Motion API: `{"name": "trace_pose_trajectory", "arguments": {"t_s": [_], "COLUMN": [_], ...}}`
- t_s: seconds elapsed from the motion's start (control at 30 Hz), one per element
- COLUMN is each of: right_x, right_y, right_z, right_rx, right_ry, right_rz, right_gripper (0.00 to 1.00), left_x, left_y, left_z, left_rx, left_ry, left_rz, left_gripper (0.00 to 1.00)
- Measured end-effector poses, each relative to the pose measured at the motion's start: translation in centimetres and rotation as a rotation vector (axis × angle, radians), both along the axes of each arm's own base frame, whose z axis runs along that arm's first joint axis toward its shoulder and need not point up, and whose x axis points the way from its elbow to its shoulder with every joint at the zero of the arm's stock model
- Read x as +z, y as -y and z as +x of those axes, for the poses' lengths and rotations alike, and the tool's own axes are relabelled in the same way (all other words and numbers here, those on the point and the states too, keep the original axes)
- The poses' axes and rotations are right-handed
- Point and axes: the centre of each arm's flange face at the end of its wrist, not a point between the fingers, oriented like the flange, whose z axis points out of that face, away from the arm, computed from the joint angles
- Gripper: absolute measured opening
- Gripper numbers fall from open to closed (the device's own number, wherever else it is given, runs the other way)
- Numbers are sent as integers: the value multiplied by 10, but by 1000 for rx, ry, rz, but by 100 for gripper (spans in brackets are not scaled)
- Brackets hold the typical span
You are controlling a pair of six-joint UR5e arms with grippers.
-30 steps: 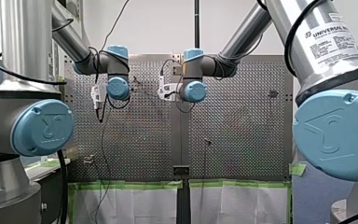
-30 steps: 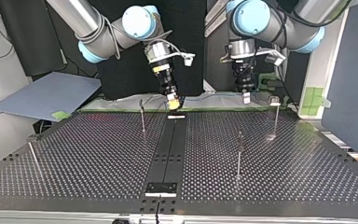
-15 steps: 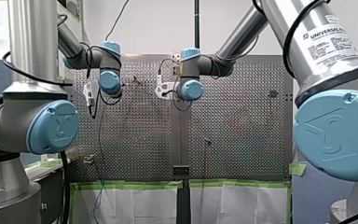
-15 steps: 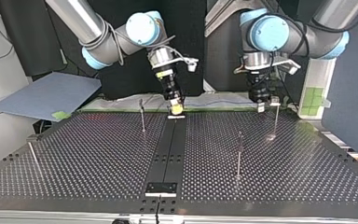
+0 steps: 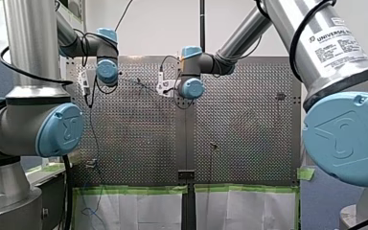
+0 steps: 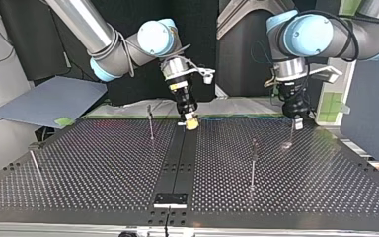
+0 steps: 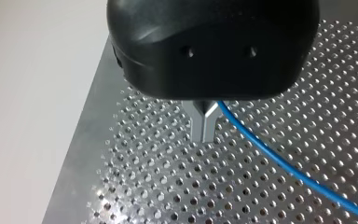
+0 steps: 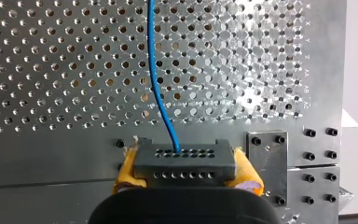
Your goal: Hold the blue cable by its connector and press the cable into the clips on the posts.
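Perforated metal table (image 6: pixel 89 168) beneath two robot arms: the blue cable (image 8: pixel 160 88) runs low and nearly straight along the table edge nearest the arms' bases, from the middle of that edge toward the corner at the top view's right. Its dark grey connector (image 8: pixel 185 161) is pinched between the yellow pads (image 8: pixel 127 168) of my right gripper (image 6: pixel 191 124), which sits at the middle of that edge over the dark centre strip (image 6: pixel 177 158).

Near the corner, my left gripper (image 6: pixel 297 123) has its metal fingers (image 7: pixel 204 123) pressed together. The cable comes out right at their side and appears to be nipped between them.

The cable's long axis runs from one gripper to the other, along the edge. The corner post (image 6: pixel 291 136) stands just beside my left gripper, so that arm is much the nearer to it. The coming move is probably a press down onto that post's clip, though the clip itself cannot be made out.

A second post (image 6: pixel 150 121) stands near my right gripper. A third post (image 6: pixel 253 160) is further in toward the table's middle, apart from the cable.

Only the right wrist view shows the hold on the connector. Only the left wrist view shows the closed metal fingers, and it shows no post. The top view alone shows posts, cable and both grippers together. In the front view the wrists hide the fingers.
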Motion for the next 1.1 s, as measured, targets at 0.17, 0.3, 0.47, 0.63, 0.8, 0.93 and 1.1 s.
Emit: {"name": "trace_pose_trajectory", "arguments": {"t_s": [0.17,0.3,0.47,0.63,0.8,0.93,1.1], "right_x": [8,21,35,32,16,15,24], "right_y": [-1,-2,-6,-6,0,7,16], "right_z": [9,17,27,32,34,33,33], "right_rx": [11,21,34,38,37,36,34], "right_ry": [17,31,49,52,46,69,99], "right_rz": [5,-3,-12,-3,28,48,55], "right_gripper": [0,0,0,0,0,0,0], "left_x": [-5,-15,-28,-22,-3,6,3], "left_y": [8,10,9,12,15,14,13], "left_z": [9,17,27,33,41,48,56], "left_rx": [-46,-62,-62,-65,-60,-57,-60], "left_ry": [-32,-64,-94,-74,-32,-12,-18], "left_rz": [3,8,10,-2,-26,-32,-34], "left_gripper": [0,0,0,0,0,0,0]}}
